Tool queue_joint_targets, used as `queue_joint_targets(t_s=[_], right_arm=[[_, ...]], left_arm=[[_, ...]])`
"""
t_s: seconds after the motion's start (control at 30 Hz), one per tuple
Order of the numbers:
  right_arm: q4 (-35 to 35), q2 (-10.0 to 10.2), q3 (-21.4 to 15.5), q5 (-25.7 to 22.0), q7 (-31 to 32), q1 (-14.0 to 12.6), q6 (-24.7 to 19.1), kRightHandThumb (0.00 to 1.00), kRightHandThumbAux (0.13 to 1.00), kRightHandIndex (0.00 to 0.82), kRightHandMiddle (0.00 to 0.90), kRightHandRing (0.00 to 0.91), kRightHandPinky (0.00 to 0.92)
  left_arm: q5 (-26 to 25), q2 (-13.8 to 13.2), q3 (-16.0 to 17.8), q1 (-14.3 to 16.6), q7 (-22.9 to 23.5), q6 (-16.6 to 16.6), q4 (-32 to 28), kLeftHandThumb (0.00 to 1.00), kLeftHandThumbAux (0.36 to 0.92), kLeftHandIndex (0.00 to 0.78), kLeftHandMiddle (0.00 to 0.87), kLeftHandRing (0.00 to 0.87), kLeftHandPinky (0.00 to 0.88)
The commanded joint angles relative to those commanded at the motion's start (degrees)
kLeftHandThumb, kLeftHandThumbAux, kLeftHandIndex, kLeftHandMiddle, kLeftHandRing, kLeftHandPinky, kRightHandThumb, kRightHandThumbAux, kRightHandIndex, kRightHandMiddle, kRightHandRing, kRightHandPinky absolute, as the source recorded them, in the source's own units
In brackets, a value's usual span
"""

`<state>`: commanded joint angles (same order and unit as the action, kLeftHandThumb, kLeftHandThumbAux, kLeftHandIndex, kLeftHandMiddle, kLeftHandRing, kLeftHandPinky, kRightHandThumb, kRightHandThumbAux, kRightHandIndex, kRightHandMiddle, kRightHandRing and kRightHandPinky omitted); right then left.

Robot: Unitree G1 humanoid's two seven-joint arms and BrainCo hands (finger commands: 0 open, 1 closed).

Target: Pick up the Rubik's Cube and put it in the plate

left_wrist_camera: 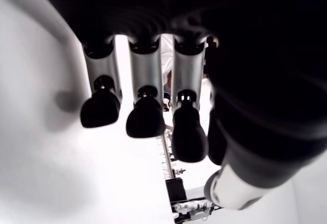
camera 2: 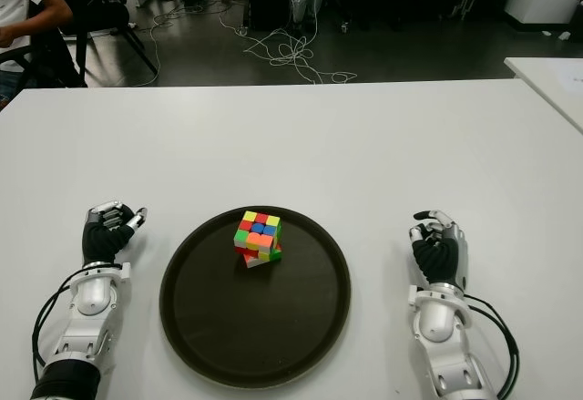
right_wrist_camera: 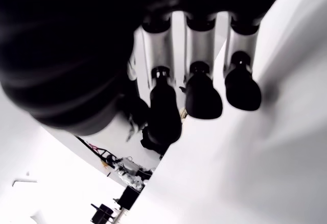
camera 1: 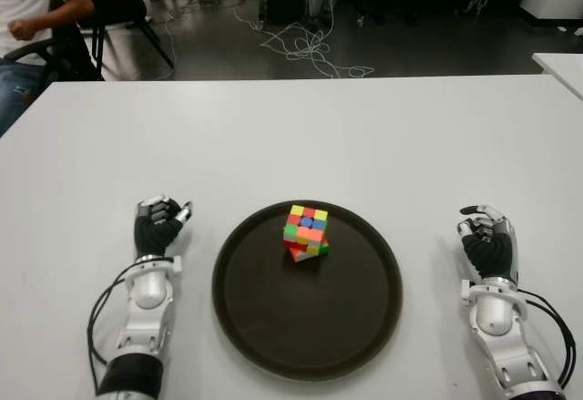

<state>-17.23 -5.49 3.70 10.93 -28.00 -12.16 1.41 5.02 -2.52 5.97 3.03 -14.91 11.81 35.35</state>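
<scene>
While the Rubik's Cube [camera 1: 307, 232] sat inside the dark round plate [camera 1: 264, 327], toward its far half and tilted so that one corner pointed down, neither robot hand touched it. The plate lay on the white bench [camera 1: 364, 136], near the front edge and roughly midway between the two arms. The left robot hand [camera 1: 160, 226] showed just to the left of the plate, clear of its rim, palm turned inward, its fingers [left_wrist_camera: 145, 117] loosely bent and apart from one another with nothing between them. The right robot hand [camera 1: 486, 239] showed farther off on the plate's right side, also apart from the rim, and its fingers [right_wrist_camera: 203, 96] were likewise relaxed and slightly bent, holding nothing. From either wrist, white bench surface appeared, along with cables and equipment between and beneath the fingertips. Whether either hand actually touched the bench could not be told. Beyond the far edge of the bench, a tangle of cables [camera 1: 305, 49] lay on the dark floor, and a person [camera 1: 32, 8] in a white shirt sat on a chair at the far left corner.
</scene>
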Motion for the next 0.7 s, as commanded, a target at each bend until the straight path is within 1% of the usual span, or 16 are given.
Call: queue_joint_targets(t_s=[0.2, 0.3, 0.47, 0.7], right_arm=[[1.36, -0.12, 0.46, 0.17, 0.06, -0.39, -1.09, 0.691, 0.729, 0.435, 0.763, 0.777, 0.777], [1.41, -0.27, 0.6, 0.13, 0.13, -0.38, -1.22, 0.691, 0.729, 0.435, 0.766, 0.782, 0.779], [1.77, -0.29, 0.67, -0.21, 0.43, -0.47, -1.2, 0.691, 0.729, 0.435, 0.774, 0.786, 0.78], [1.79, -0.39, 0.73, -0.24, 0.46, -0.59, -1.37, 0.692, 0.729, 0.435, 0.769, 0.782, 0.773]], left_arm=[[0.13, 0.03, 0.01, 0.14, -0.31, -0.74, -0.09, 0.201, 0.855, 0.675, 0.793, 0.806, 0.79], [0.27, -0.03, -0.05, 0.19, -0.45, -0.89, -0.01, 0.191, 0.858, 0.672, 0.793, 0.805, 0.785], [0.74, -0.13, -0.28, 0.22, -0.82, -0.77, 0.14, 0.185, 0.868, 0.667, 0.79, 0.802, 0.784], [1.39, 0.0, -0.59, 0.13, -1.68, -0.59, 0.23, 0.181, 0.861, 0.673, 0.796, 0.806, 0.788]])
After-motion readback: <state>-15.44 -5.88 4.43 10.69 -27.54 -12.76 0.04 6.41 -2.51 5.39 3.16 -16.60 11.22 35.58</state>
